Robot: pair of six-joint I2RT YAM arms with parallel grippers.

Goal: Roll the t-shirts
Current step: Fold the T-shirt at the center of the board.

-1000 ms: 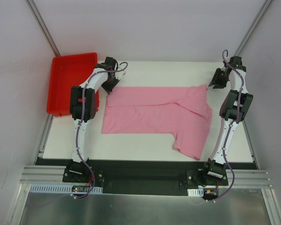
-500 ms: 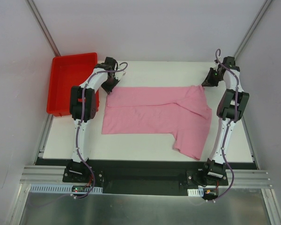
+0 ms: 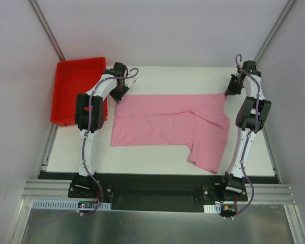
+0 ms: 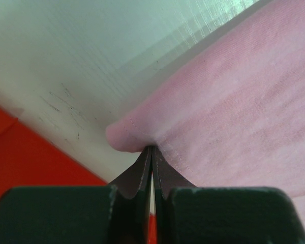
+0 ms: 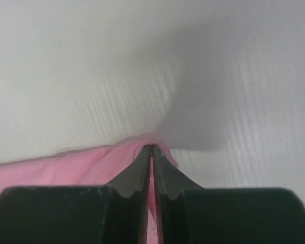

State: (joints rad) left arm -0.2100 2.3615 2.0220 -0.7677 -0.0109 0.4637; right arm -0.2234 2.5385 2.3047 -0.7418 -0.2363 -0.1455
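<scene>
A light-pink t-shirt [image 3: 165,122] lies flat on the white tabletop [image 3: 142,152], its long side running from 9 o'clock to 3 o'clock across the middle of the surface. Near its 3 o'clock end a narrower piece reaches toward 6 o'clock and stops short of the near edge. The left fingers [image 3: 122,92] sit at the shirt's corner toward 10 o'clock. In the left wrist view these fingers [image 4: 148,157] are pressed together with barely a slit between them, and a small stitched hem fold of the t-shirt [image 4: 234,101] is pinched at their tips. The fold bulges out just past the tips over the scuffed tabletop [image 4: 91,61]. The right fingers [image 3: 229,90] are at the shirt's opposite far corner, toward 2 o'clock. In the right wrist view they [image 5: 148,157] are likewise closed tight, with the edge of the pink t-shirt [image 5: 91,165] caught at the tips and the pale tabletop [image 5: 142,76] beyond. A red tray [image 3: 71,91] rests at the tabletop's 10 o'clock corner, just beside the left arm and apart from the shirt. Its red [image 4: 30,162] shows in the left wrist view at 8 o'clock.
</scene>
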